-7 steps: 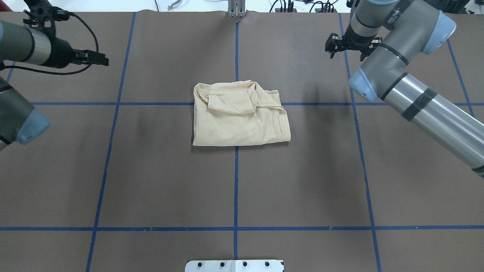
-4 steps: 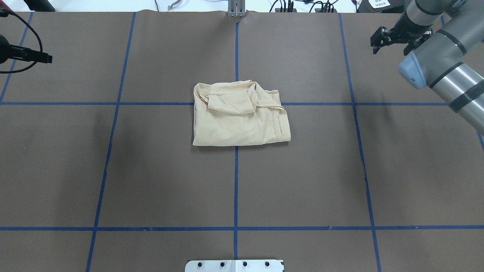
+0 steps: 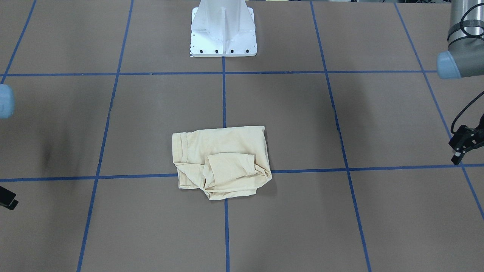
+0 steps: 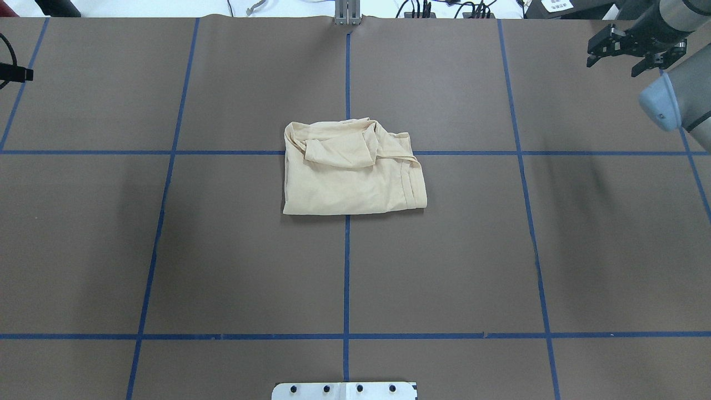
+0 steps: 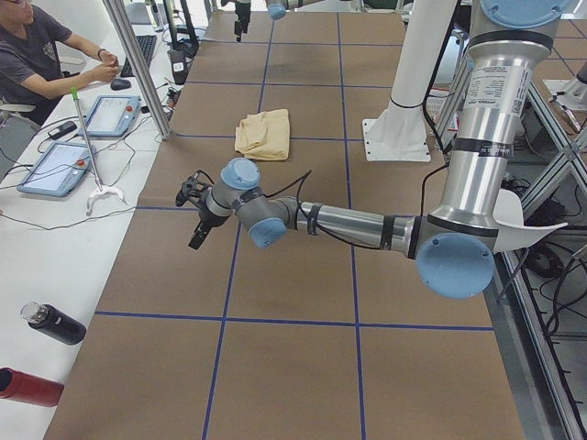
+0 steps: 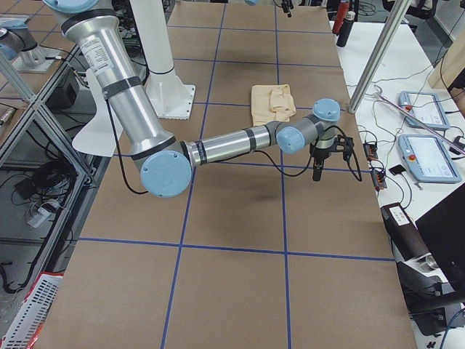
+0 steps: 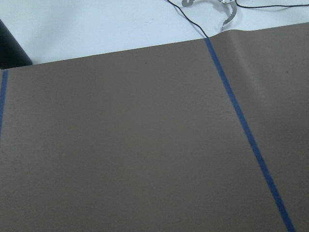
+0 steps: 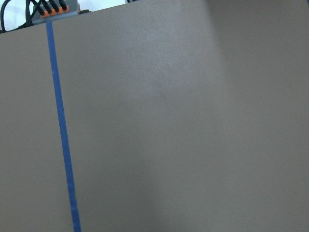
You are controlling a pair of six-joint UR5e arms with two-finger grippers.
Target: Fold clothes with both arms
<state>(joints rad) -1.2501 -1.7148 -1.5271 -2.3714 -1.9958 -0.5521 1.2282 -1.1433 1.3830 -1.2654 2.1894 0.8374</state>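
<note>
Pale cream-yellow thin-fabric T-shirt (image 4: 353, 169) folded into a compact bundle at mid-table, straddling the crossing of two blue tape lines (image 4: 346, 266) on the brown paper-covered table (image 4: 222, 266), one sleeve doubled across its far half. No print, tag or lettering legible on the exposed fabric. Same spot and same folds as a second ago.

Black two-finger left gripper (image 3: 462, 145) out past the table's left end, well apart from the shirt, fingers spread wide; only its tip (image 4: 16, 73) at the overhead view's edge. Much farther out than a second ago, when the silver-grey left arm (image 5: 339, 223) filled that corner.

Black right gripper (image 4: 626, 49) high over the far right corner, fingers spread, empty. Also withdrawn outward, with less of the silver-grey right arm (image 6: 232, 142) overhead.

White bolted pedestal base (image 3: 223, 28) at the robot's edge.
</note>
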